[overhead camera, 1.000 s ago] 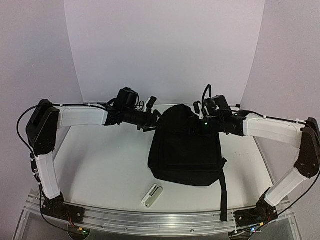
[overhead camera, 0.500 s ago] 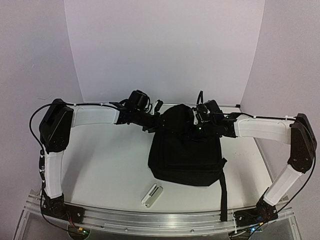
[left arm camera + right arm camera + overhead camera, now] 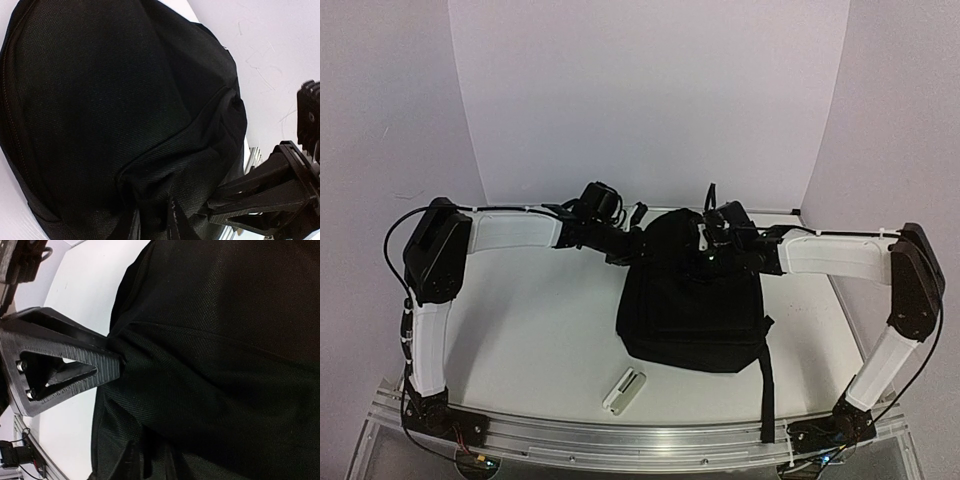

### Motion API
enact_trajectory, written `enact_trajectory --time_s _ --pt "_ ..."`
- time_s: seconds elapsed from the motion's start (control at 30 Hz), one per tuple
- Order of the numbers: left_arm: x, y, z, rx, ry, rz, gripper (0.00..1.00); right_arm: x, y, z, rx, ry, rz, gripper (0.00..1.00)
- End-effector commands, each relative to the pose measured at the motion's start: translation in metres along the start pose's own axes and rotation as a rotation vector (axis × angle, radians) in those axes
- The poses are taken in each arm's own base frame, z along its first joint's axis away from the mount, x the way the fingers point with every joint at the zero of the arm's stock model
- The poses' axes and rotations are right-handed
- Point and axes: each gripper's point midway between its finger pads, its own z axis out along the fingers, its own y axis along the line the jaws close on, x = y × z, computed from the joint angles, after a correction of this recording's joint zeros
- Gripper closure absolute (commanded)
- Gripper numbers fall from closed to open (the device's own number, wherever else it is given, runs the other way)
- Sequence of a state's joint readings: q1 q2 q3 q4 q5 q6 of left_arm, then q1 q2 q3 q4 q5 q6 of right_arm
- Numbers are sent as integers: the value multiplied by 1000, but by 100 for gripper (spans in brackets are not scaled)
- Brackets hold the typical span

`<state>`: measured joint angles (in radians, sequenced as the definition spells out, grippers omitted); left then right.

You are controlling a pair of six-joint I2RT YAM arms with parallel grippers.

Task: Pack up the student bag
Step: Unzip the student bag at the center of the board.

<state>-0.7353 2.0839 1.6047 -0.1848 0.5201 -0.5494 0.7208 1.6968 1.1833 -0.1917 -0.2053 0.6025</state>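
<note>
The student bag (image 3: 690, 300), a large black soft backpack, lies in the middle of the table with its top bunched up at the far end. My left gripper (image 3: 638, 244) meets that top from the left and my right gripper (image 3: 706, 244) from the right. In the left wrist view my left gripper (image 3: 152, 220) is shut on a gathered fold of the student bag (image 3: 110, 100). The right wrist view shows my right gripper (image 3: 149, 460) pinching the black fabric (image 3: 225, 365) too, with a left fingertip (image 3: 65, 370) pressed against the same fold.
A small white oblong object (image 3: 624, 390) lies near the table's front edge, just ahead of the bag. A black strap (image 3: 767, 395) trails from the bag's right corner to the front rail. White walls enclose the back and sides.
Both arms have reached inward to the bag's top. Both grippers, open before, have closed on the fabric, which now bunches up between them.
</note>
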Motion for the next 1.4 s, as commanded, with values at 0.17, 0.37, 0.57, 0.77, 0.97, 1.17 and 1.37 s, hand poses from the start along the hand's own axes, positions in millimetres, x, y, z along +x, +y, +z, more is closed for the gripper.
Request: enact_trajectory --time_s 0.17,0.37,0.57,0.77,0.97,1.17,1.37 --pt "-10 -12 -3 25 -29 47 100 -24 2 -9 46 -105 42 100" --pt "-13 7 -25 -53 -95 21 100 -31 -35 -38 221 -224 130 100" --pt "-8 36 -54 -116 -137 -35 100 -25 -72 -63 362 -260 166 100" --pt "1 56 -80 -173 -161 -70 100 -23 -101 -77 442 -279 208 100" --pt "10 61 -95 -212 -175 -75 100 -21 -123 -84 501 -287 239 100" --pt "16 65 -102 -237 -180 -81 100 -20 -126 -90 506 -292 229 100" --pt "16 55 -99 -181 -162 -72 100 -12 -95 -95 343 -220 147 48"
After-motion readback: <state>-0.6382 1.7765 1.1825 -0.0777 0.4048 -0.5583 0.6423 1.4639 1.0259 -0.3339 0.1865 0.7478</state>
